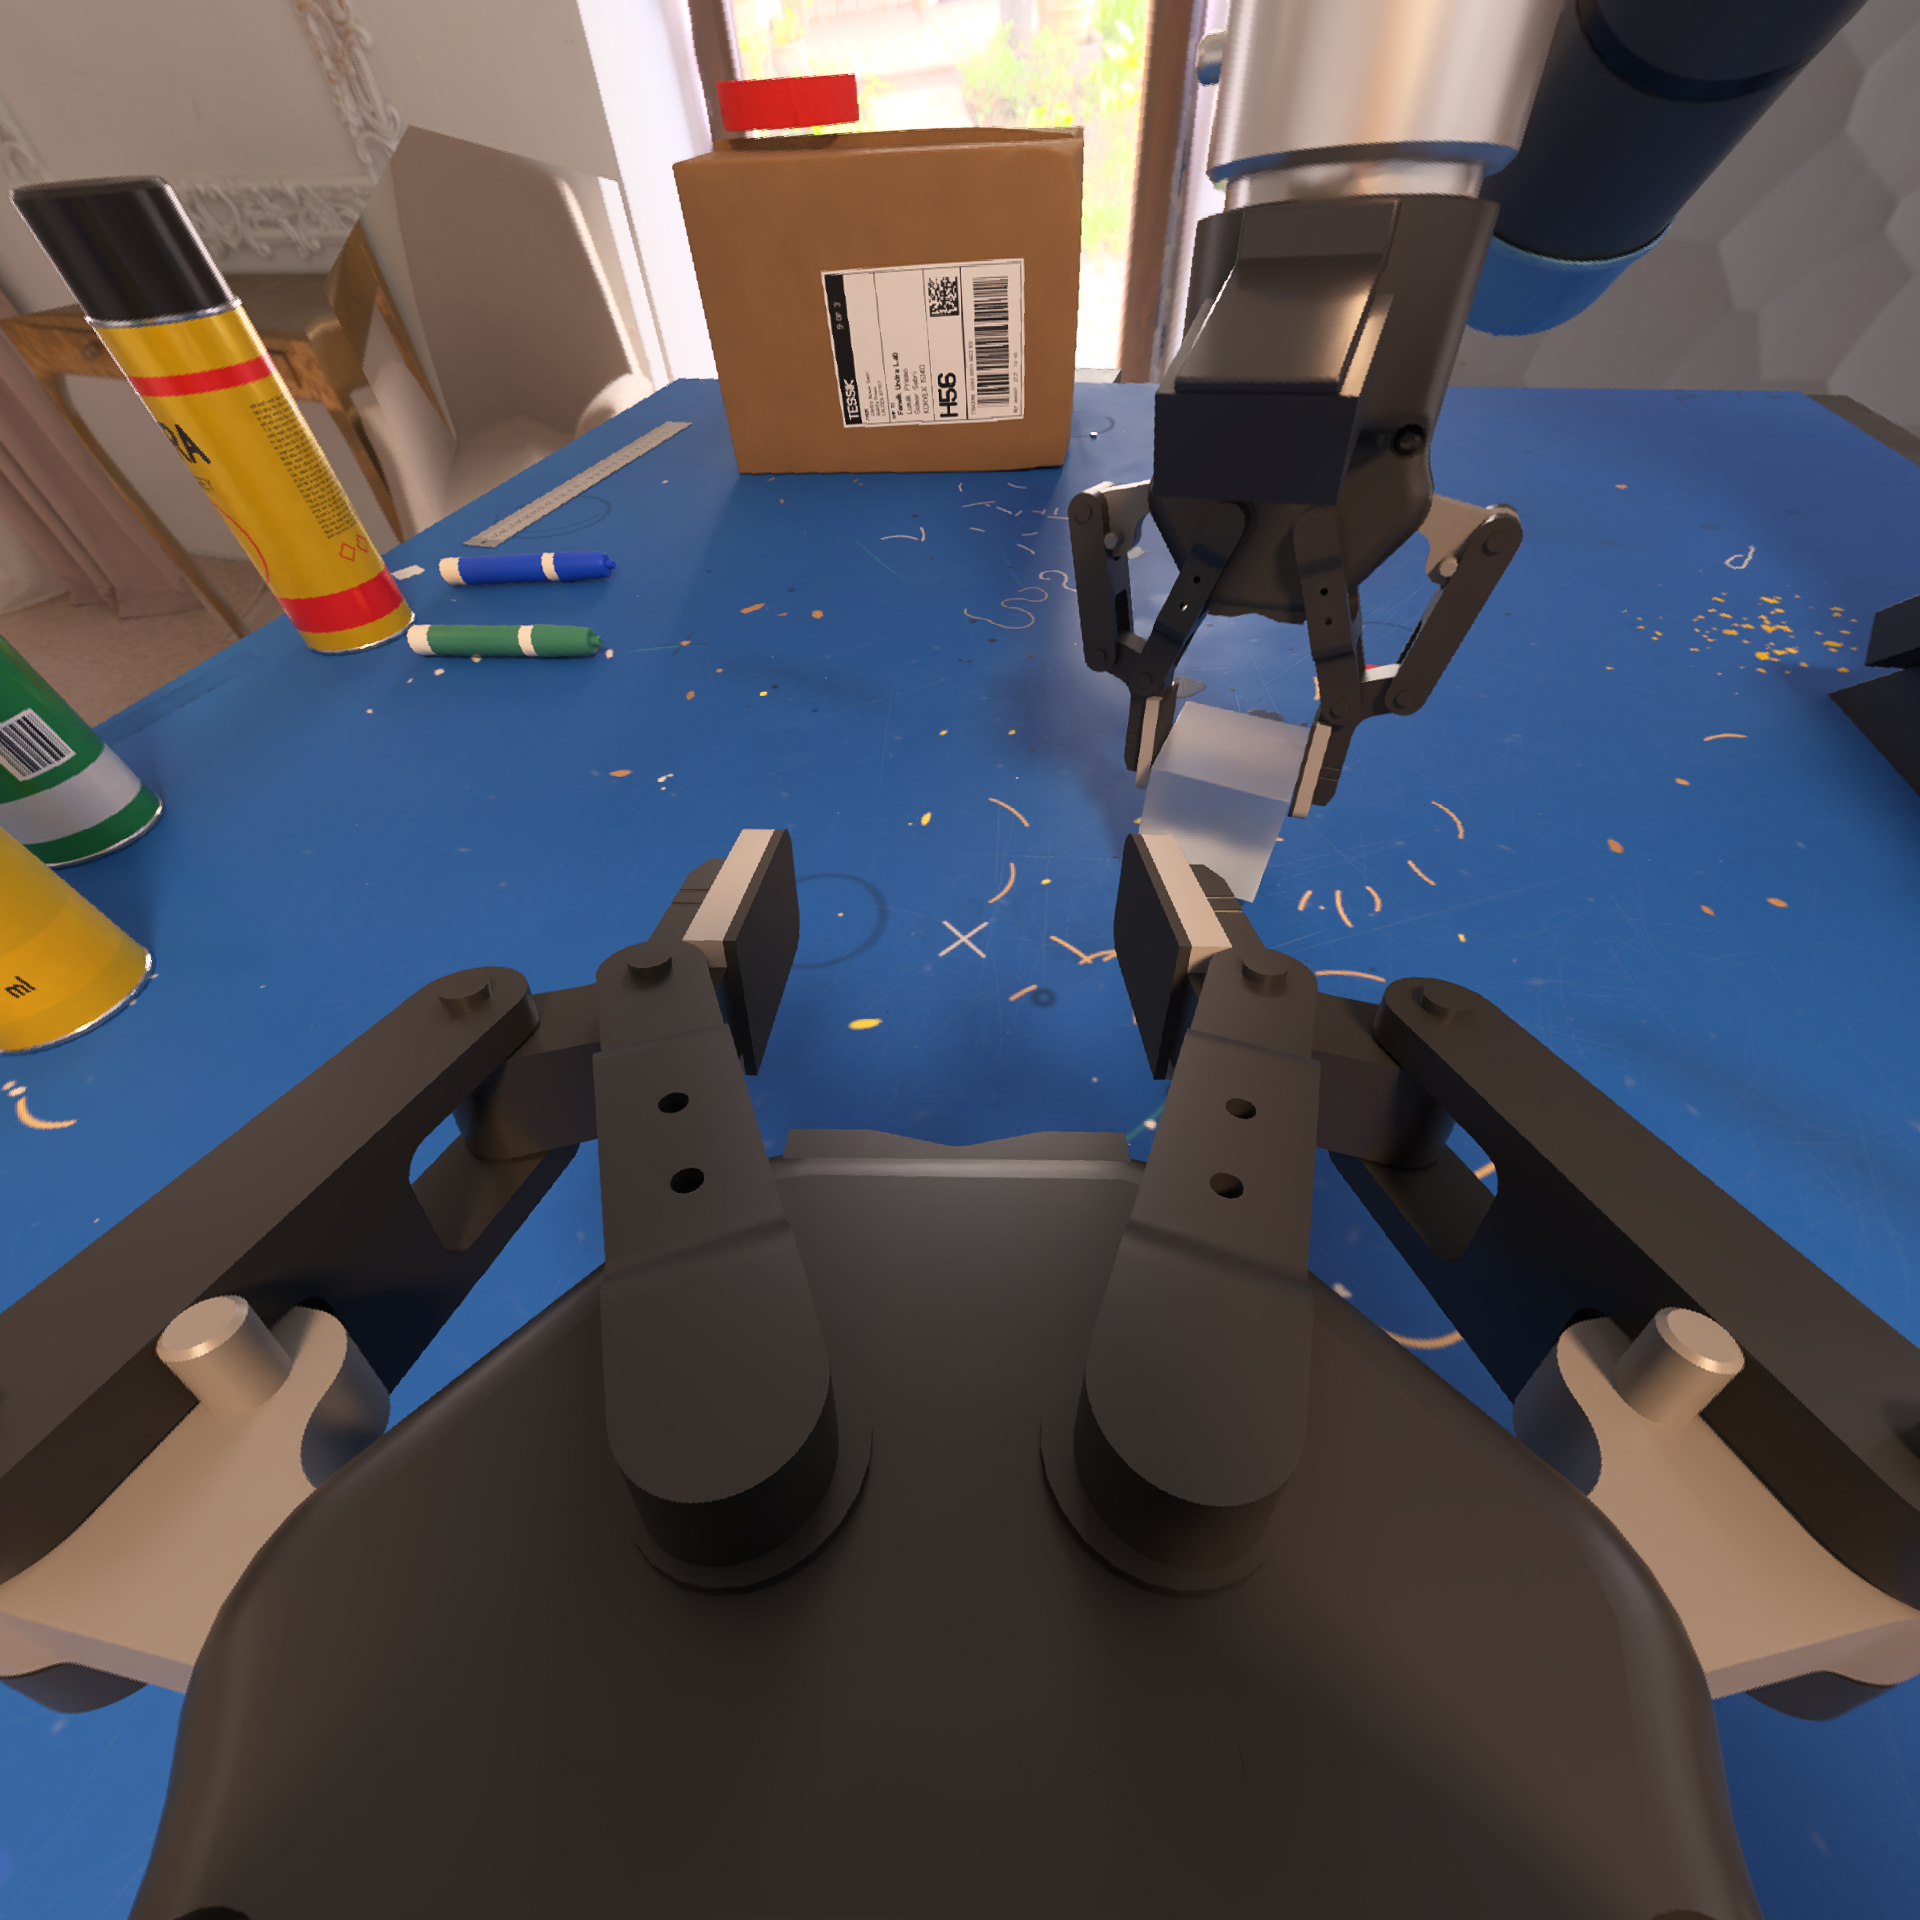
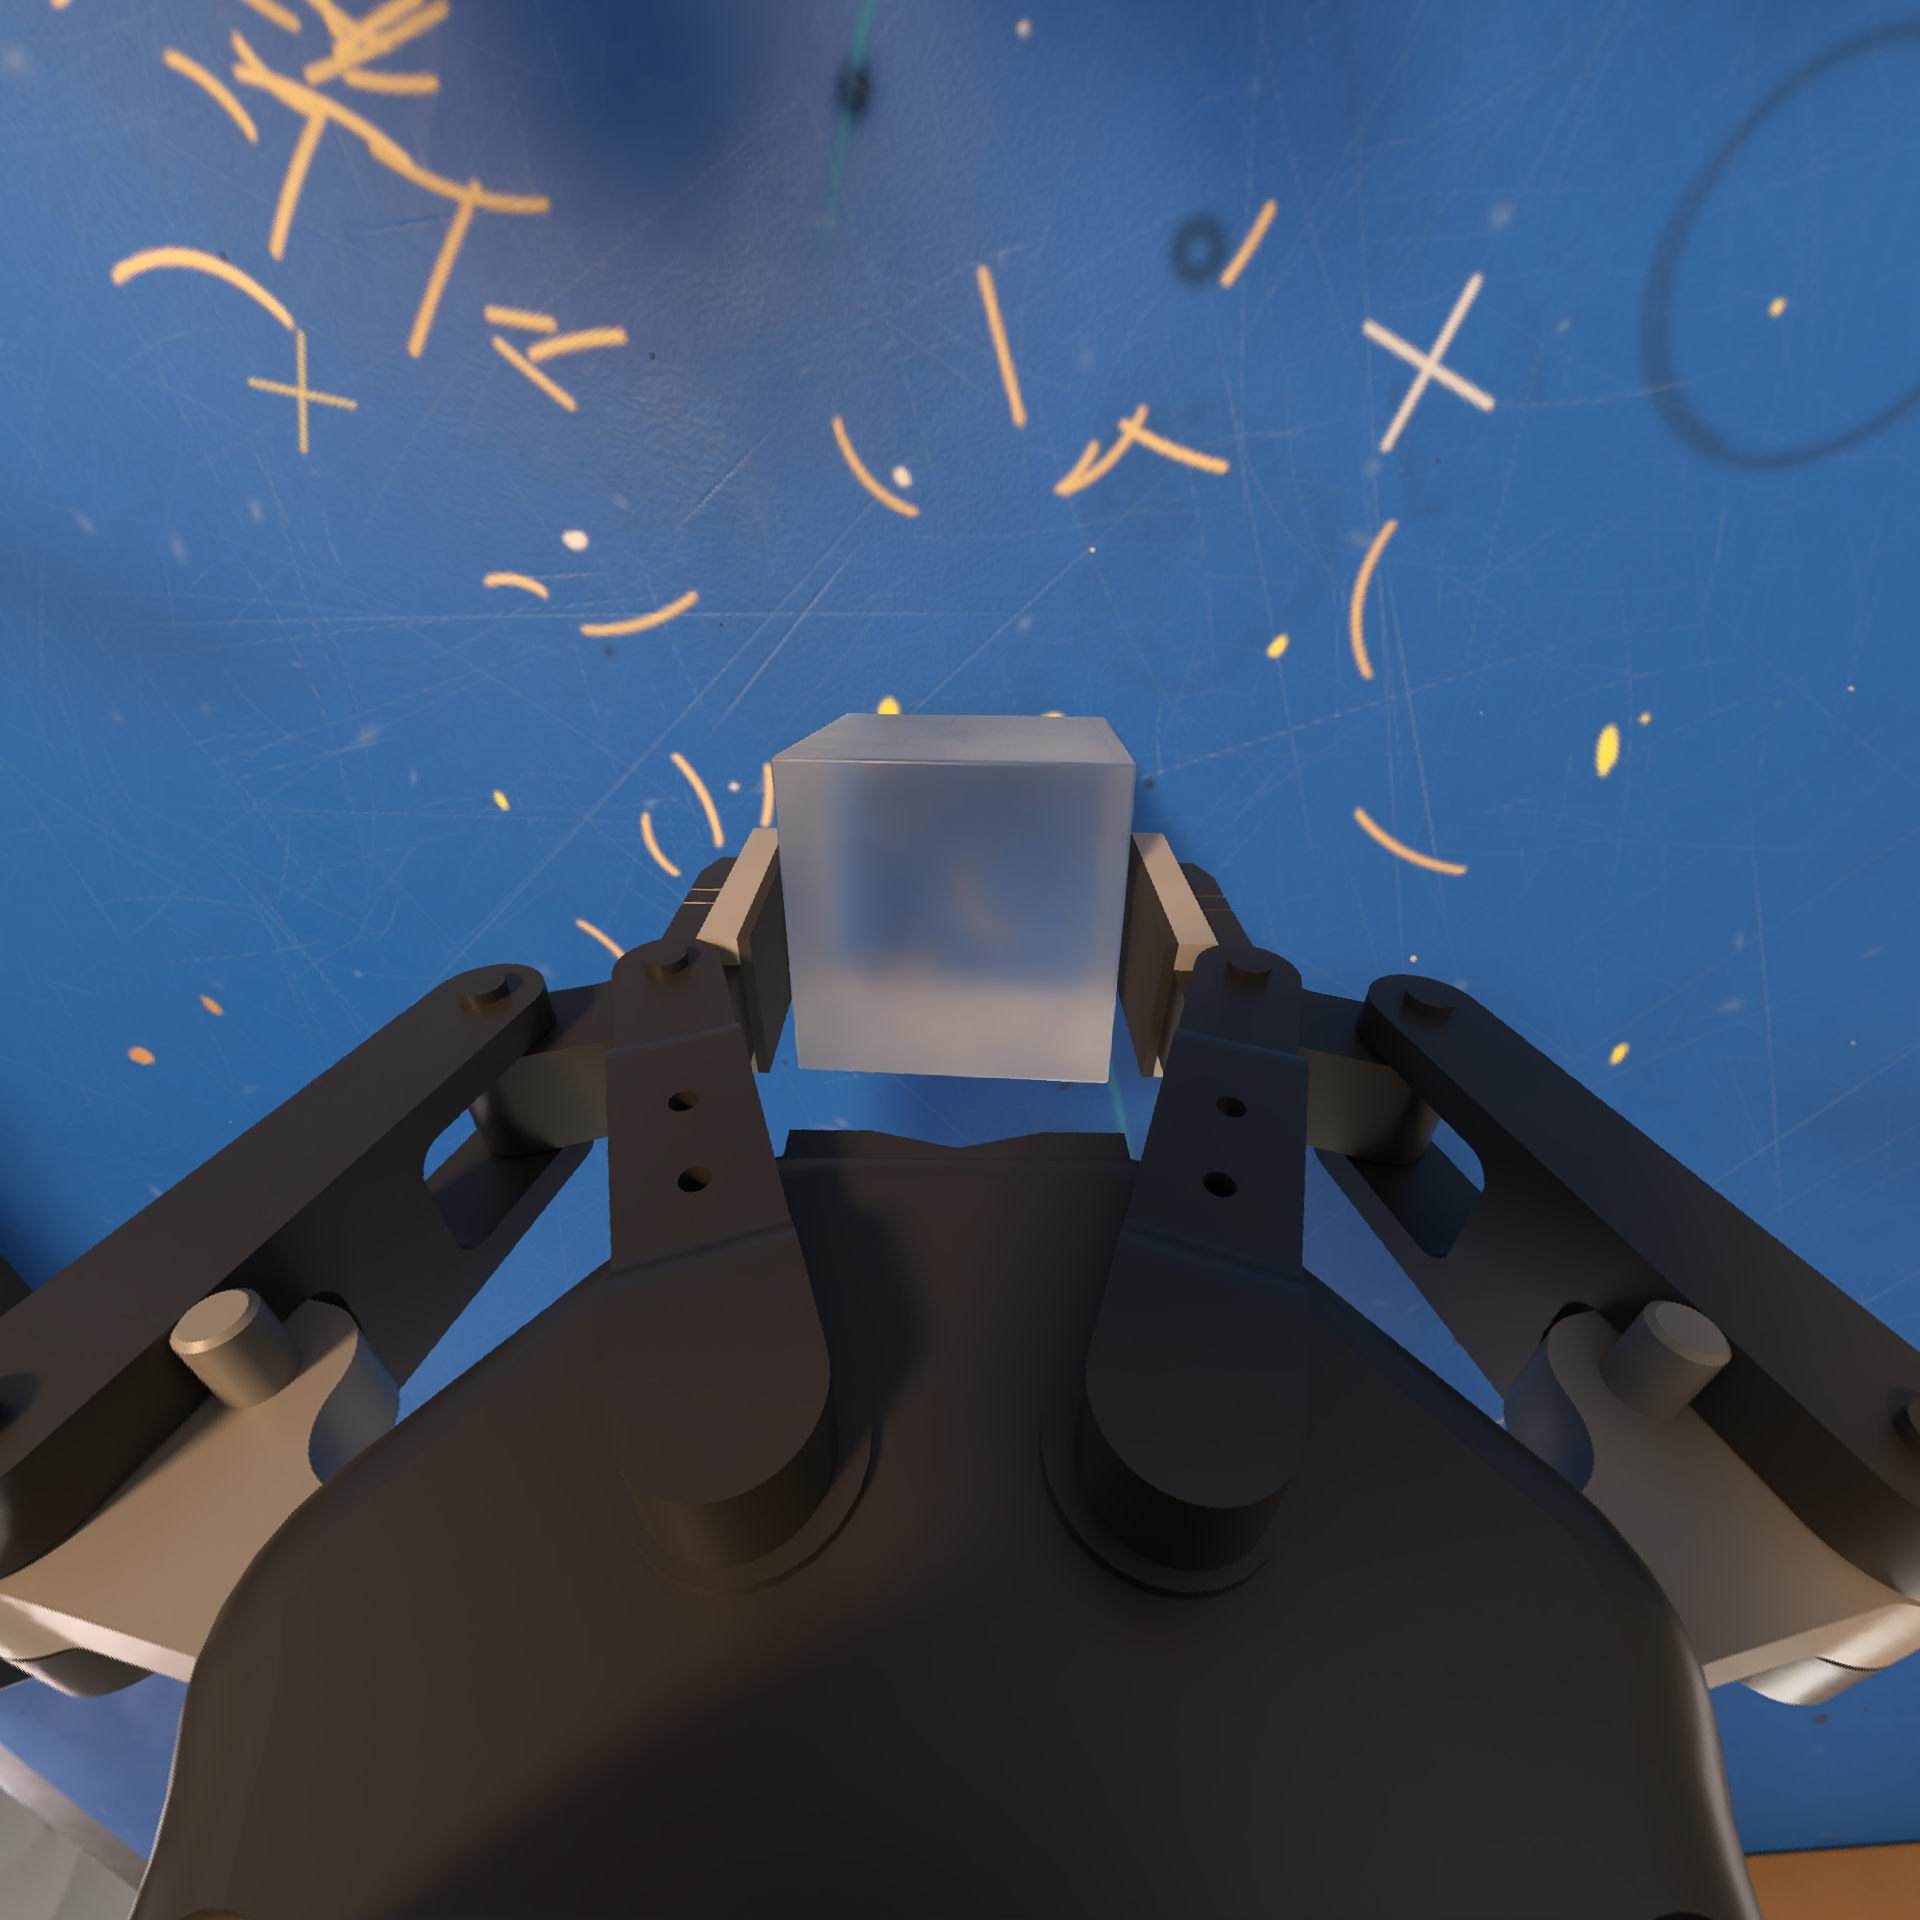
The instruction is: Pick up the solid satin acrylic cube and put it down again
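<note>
The frosted translucent acrylic cube (image 2: 951, 904) sits between the pads of my right gripper (image 2: 951, 883), which is shut on it from both sides. The cube reaches past the fingertips toward the blue table (image 2: 416, 675). In the left wrist view the right gripper (image 1: 1231, 758) points down and holds the cube (image 1: 1216, 790) by its upper half. I cannot tell whether the cube's bottom touches the table (image 1: 727, 779). My left gripper (image 1: 961, 883) is open and empty, low over the table, just in front and left of the cube.
A cardboard box (image 1: 883, 301) with a red-capped thing (image 1: 787, 101) on it stands at the back. A yellow spray can (image 1: 223, 416), a blue marker (image 1: 525, 567), a green marker (image 1: 504, 639) and a ruler (image 1: 577, 483) lie at the left. Two more cans (image 1: 52, 769) stand at the left edge.
</note>
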Robot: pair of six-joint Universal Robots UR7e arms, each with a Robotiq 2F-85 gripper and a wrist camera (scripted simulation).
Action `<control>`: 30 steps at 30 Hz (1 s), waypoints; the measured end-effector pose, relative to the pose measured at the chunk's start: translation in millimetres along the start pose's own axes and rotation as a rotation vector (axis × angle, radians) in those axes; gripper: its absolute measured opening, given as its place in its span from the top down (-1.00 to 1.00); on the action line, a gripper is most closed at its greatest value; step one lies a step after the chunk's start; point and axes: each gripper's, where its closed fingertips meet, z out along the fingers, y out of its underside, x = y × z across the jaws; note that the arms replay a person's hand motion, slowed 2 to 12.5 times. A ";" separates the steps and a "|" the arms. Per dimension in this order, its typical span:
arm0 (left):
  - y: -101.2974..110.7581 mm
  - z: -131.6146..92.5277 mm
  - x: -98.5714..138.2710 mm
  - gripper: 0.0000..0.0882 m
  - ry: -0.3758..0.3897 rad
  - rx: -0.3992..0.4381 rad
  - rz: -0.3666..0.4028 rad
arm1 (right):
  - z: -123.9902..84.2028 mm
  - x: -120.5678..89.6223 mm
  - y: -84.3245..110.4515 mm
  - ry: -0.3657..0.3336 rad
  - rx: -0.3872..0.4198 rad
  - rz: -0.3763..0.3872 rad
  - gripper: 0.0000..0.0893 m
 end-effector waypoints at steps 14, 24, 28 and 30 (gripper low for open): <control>2.0 2.8 1.8 -0.25 0.003 -0.013 0.003 | -10.0 2.3 21.9 0.000 -0.011 0.077 -0.16; 2.3 3.9 2.8 -0.25 0.004 -0.017 0.006 | -5.7 0.8 31.5 -0.021 -0.034 0.097 -0.16; 2.5 4.2 2.9 -0.25 0.005 -0.017 0.005 | -3.5 1.2 32.2 -0.023 -0.038 0.096 -0.16; 2.9 4.4 2.7 -0.25 0.005 -0.019 0.004 | -2.4 1.7 31.9 -0.022 -0.038 0.095 -0.16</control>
